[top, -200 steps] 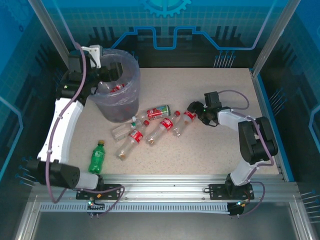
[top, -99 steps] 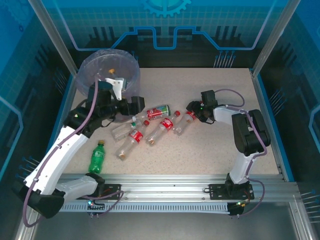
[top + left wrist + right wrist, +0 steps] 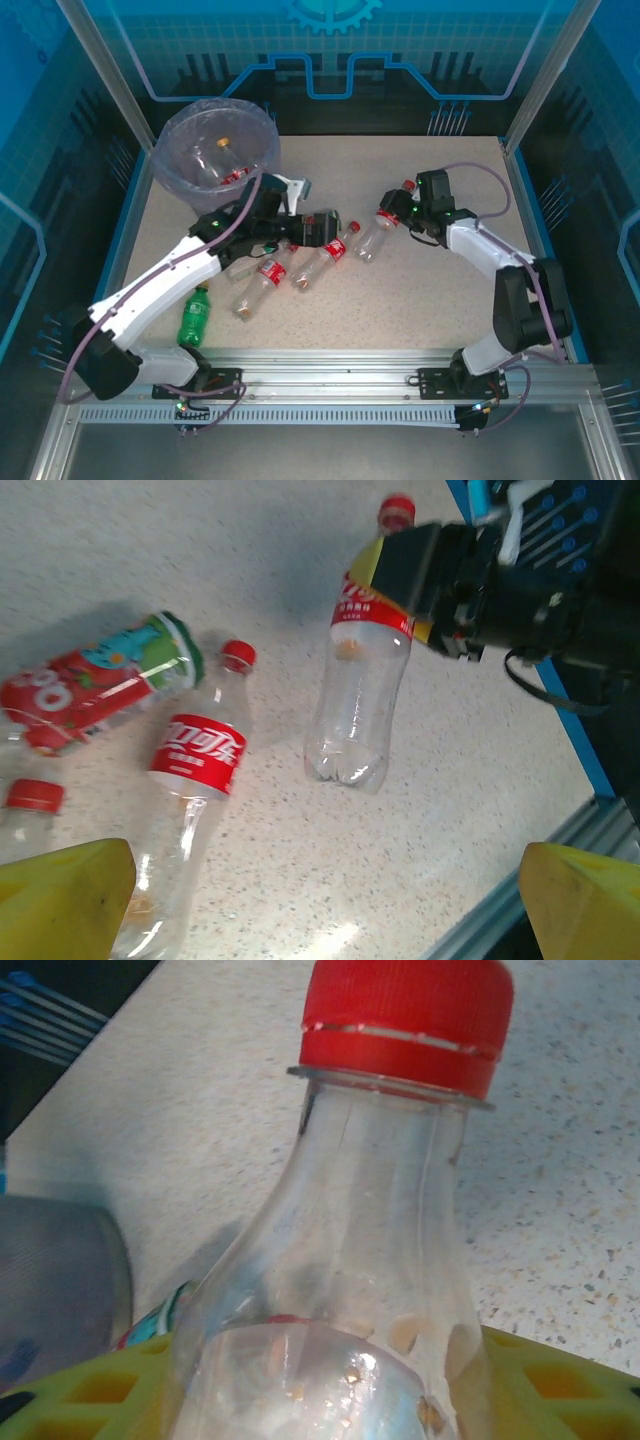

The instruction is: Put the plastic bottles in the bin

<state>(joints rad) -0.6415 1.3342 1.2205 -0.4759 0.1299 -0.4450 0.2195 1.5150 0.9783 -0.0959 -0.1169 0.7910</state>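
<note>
Clear red-capped bottle is clamped near its neck in the right tool, with its long axis running from cap at the back to base at the front (tilted slightly left). The bin stands at the far-left back of the desk, well apart from it, and the left arm is nearer the bin. The left tool is spread wide over the loose bottles. I cannot tell whether the held bottle's base clears the desk.

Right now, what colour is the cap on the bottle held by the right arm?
Red. The cap of that bottle shows best in the right wrist view.
</note>
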